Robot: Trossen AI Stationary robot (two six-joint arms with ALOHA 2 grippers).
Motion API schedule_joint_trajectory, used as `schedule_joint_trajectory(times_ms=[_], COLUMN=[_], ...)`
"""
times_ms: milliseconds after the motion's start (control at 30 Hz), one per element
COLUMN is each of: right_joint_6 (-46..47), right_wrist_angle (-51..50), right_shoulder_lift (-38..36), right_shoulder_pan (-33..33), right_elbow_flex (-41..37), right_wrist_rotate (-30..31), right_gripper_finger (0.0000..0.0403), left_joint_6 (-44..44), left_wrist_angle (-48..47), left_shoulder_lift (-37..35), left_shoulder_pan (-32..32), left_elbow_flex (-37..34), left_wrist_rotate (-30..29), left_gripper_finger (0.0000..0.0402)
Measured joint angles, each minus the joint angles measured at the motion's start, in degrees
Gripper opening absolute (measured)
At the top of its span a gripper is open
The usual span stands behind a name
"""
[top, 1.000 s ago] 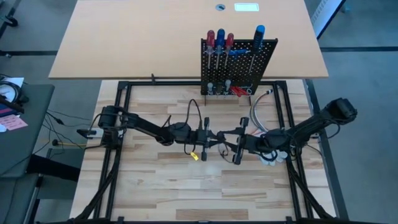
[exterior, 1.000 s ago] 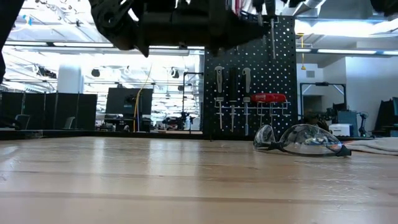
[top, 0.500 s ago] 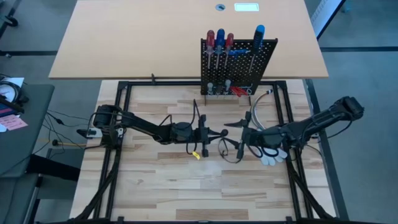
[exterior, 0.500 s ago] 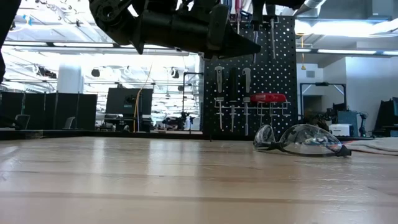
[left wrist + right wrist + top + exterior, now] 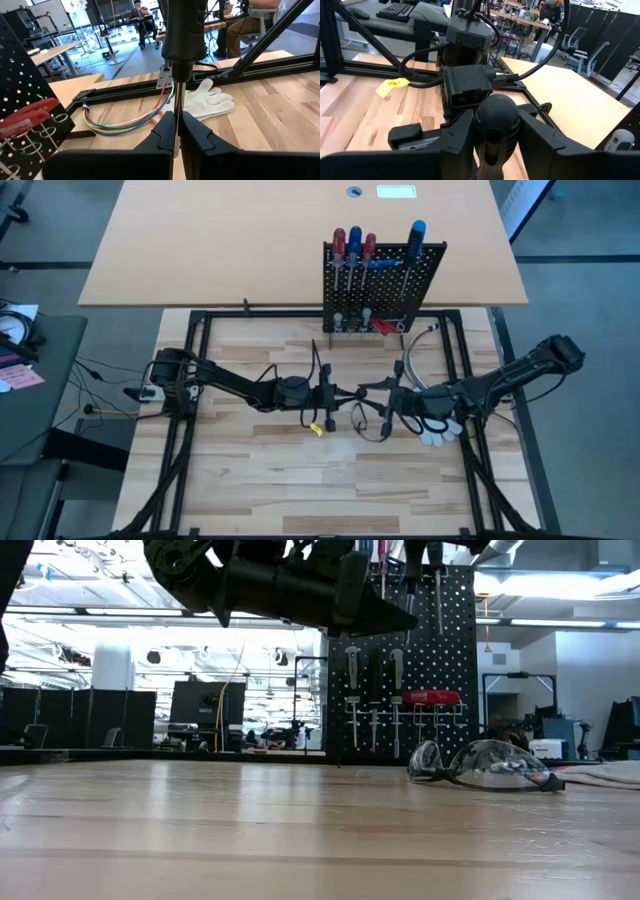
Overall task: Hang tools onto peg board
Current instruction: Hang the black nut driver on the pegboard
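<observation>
A black-handled screwdriver hangs upright above the middle of the wooden table, held between my two grippers. My left gripper comes from the table's left and is shut on its steel shaft. My right gripper comes from the right and is shut on its handle. The black peg board stands upright at the table's far edge. Red- and blue-handled screwdrivers hang on it, and red pliers sit in its bottom ring holders. My left gripper pinches the thin steel shaft between its two fingertips. The fingers lie level, from the table's left, across the shaft, and the handle stands above them. The screwdriver is clear of the table. My right gripper holds the black handle between its two fingers, one on each side. Its rounded butt end faces up. The fingers come level from the table's right, across the handle. The tool is clear of the table.
A white glove and a bundle of coloured wires lie on the table's right half, below my right arm. Safety glasses lie in front of the peg board. A yellow tag hangs under my left arm.
My right gripper has risen a little and tipped up until it points level at my left gripper. It spread its fingers wide, then closed them on the screwdriver's handle. My left gripper has turned a little in place, still shut on the shaft.
</observation>
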Motion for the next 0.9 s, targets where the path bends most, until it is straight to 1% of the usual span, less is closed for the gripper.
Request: schedule_joint_trajectory(times_ms=[67, 200, 267, 367, 400, 433, 500, 633, 733, 833, 900], right_joint_6=[0.0, 1.2, 3.2, 4.5, 5.2, 6.8, 11.6, 25.6, 31.5, 32.3, 29.3], right_wrist_angle=[0.0, 0.0, -0.2, -4.1, -6.4, -9.4, -16.8, -35.4, -42.9, -43.6, -41.2], right_shoulder_lift=[0.0, 0.0, -0.2, -1.7, -2.7, -4.4, -7.7, -14.2, -18.5, -20.5, -21.1], right_shoulder_pan=[0.0, 0.0, 0.1, 0.8, 1.2, 1.4, 0.7, -3.1, -7.1, -12.5, -16.4], right_elbow_flex=[0.0, 0.0, 0.0, 0.9, 1.5, 1.8, 2.2, 1.9, 0.9, -0.4, -1.7], right_wrist_rotate=[0.0, 1.0, 4.4, 11.5, 15.1, 17.3, 18.9, 19.5, 24.3, 25.2, 25.1], right_gripper_finger=[0.0114, 0.0114, 0.0114, 0.0114, 0.0113, 0.0113, 0.0113, 0.0113, 0.0113, 0.0113, 0.0113], left_joint_6=[-0.1, -0.9, -2.1, -2.9, -3.6, -4.5, -5.6, -6.3, -8.2, -8.8, -8.6], left_wrist_angle=[0.0, -0.3, -1.0, -4.4, -7.0, -9.6, -15.6, -25.8, -27.9, -27.0, -25.4], left_shoulder_lift=[0.0, 0.0, -0.1, -0.2, -0.3, -0.2, 0.1, -0.1, -0.1, -0.1, -0.1], left_shoulder_pan=[0.0, 0.0, 0.0, 0.6, 0.7, 0.8, 0.9, 0.6, -1.0, -2.1, -2.6], left_elbow_flex=[0.0, 0.0, 0.0, 0.1, 0.1, 0.0, -0.1, -0.3, -2.1, -3.5, -4.2], left_wrist_rotate=[-0.2, -0.5, -0.9, -1.3, -0.9, -0.7, 0.1, 1.4, 2.2, 2.1, 1.6], left_gripper_finger=[0.0005, 0.001, 0.002, 0.0049, 0.006, 0.0071, 0.0091, 0.0114, 0.0119, 0.012, 0.012])
